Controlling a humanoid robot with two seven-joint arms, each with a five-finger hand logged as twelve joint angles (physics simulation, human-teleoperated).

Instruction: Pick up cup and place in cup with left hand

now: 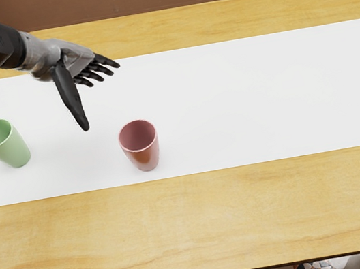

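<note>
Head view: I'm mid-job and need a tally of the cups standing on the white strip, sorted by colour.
Green cup: 1
Pink cup: 1
Total: 2 cups

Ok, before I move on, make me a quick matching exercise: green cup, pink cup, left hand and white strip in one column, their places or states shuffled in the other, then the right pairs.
Column one
1. Green cup
2. Pink cup
3. Left hand
4. White strip

Column two
A. Lies across the table, beneath both cups
B. Stands upright, nearer the picture's right edge than the other cup
C. Stands upright, nearer the picture's left edge than the other cup
D. Fingers spread, holding nothing

Right pairs: 1-C, 2-B, 3-D, 4-A
</note>
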